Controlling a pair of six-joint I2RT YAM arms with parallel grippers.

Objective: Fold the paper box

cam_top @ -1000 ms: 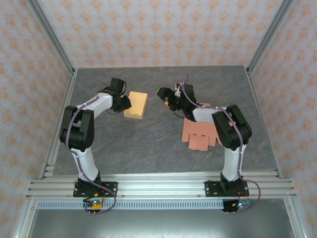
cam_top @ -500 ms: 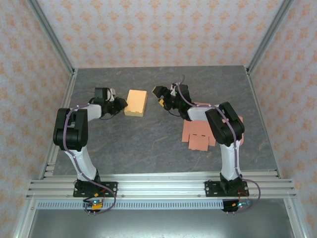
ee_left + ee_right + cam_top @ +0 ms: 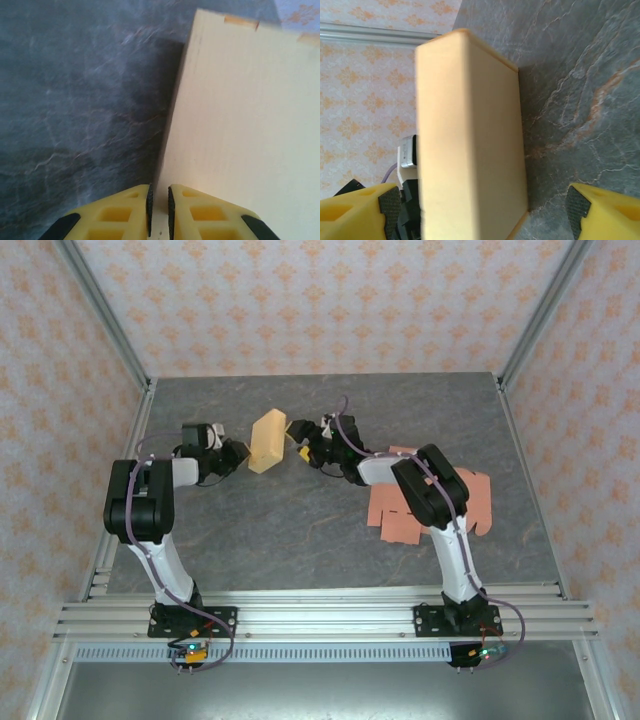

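While the flat pink blank (image 3: 402,524) lies unfolded on the table (image 3: 300,540) nearest the arm bases, partly under the right arm, the work in hand is farther out, around the cream box (image 3: 268,440). That box already looks closed up. It is tipped on one long edge near the middle of the table, leaning rather than lying flat.

On its near-left corner sits the left tool (image 3: 238,454). In the wrist view its jaws are drawn almost together, with a thin slit between them, and the box's side (image 3: 240,125) rises right in front. I cannot tell whether they pinch anything or merely butt against the box's lower edge.

Just beyond, on the other side, the right tool (image 3: 300,443) faces the box with its jaws spread wide. In its wrist view one stands on each side of the box (image 3: 470,135), and neither clearly touches it.

My reading is that the step is to take hold of the tilted box. To do it well, the right tool should line up squarely across the narrow width and close slowly. Paper walls cave in under a hard squeeze, and a skewed bite would twist the box. The left tool should act as a steady backstop, so the lower edge does not skid on the smooth table.
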